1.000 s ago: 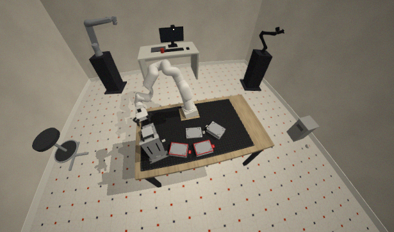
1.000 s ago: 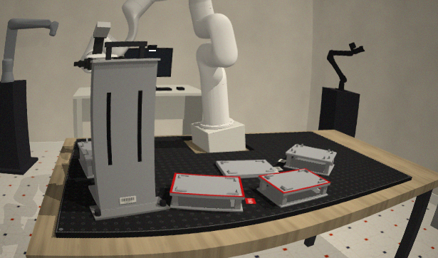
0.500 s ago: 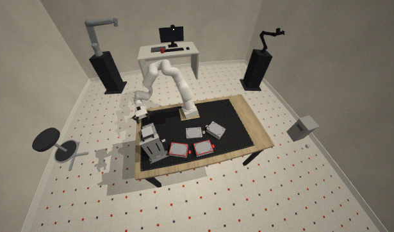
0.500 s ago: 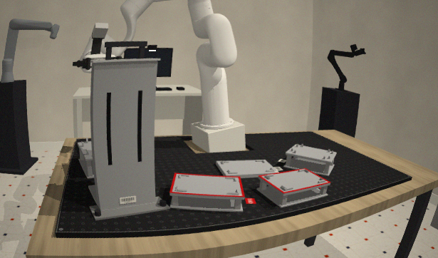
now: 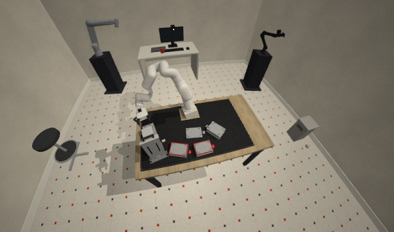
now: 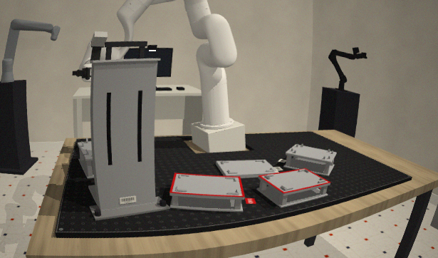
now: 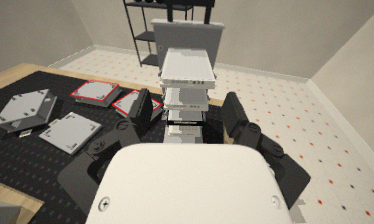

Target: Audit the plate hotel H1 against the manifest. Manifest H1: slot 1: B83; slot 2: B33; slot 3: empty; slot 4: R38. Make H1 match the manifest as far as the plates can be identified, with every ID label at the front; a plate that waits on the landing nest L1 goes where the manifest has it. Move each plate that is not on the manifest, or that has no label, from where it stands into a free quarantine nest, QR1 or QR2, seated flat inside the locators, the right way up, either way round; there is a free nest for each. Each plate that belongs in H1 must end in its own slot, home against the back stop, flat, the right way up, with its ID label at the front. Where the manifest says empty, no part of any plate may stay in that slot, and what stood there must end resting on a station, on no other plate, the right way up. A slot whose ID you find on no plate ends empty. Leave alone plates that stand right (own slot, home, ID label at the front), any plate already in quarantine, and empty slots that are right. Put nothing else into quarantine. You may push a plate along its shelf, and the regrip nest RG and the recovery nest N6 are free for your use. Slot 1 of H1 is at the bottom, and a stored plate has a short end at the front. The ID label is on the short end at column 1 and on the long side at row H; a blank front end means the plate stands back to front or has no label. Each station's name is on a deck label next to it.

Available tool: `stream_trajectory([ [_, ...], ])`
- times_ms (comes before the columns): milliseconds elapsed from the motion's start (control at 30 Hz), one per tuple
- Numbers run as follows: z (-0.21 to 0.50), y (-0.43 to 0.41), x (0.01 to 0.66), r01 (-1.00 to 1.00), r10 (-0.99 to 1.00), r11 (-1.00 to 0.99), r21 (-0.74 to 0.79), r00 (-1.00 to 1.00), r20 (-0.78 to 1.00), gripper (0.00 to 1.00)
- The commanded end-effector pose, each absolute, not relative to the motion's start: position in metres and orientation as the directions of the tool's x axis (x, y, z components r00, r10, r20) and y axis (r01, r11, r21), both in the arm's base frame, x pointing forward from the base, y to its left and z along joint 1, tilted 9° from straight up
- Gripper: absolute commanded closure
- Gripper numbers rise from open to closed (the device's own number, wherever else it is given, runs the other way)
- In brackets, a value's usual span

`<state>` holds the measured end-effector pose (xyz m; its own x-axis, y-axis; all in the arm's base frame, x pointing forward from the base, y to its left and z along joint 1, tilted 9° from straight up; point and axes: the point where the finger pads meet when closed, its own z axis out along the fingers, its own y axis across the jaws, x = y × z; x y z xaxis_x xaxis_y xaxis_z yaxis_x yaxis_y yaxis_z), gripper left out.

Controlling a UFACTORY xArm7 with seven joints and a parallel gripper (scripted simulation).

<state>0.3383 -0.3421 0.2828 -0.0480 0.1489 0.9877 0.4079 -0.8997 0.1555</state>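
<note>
Wooden-edged surface (image 6: 378,151) with a black perforated mat carries the tall grey plate hotel (image 6: 123,107) at its left edge — two red-rimmed nests (image 6: 206,185) lie just beside it, two grey nests (image 6: 246,167) behind them, with bare mat between. White arm's black gripper (image 7: 188,117), fingers spread wide and holding nothing, faces the hotel's stacked grey plates (image 7: 188,67) — the top one juts forward.

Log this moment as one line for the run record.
tool: open, empty | position: facing plate hotel front | quarantine nests: both free
</note>
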Motion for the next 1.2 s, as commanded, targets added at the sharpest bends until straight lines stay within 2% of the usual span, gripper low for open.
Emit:
stream_trajectory([
  [0, 0.271, -0.345, 0.339, 0.408, 0.152, -0.899, 0.159, -0.05, 0.987, 0.0],
  [1167, 0.258, -0.334, 0.367, 0.408, 0.152, -0.899, 0.159, -0.05, 0.987, 0.0],
])
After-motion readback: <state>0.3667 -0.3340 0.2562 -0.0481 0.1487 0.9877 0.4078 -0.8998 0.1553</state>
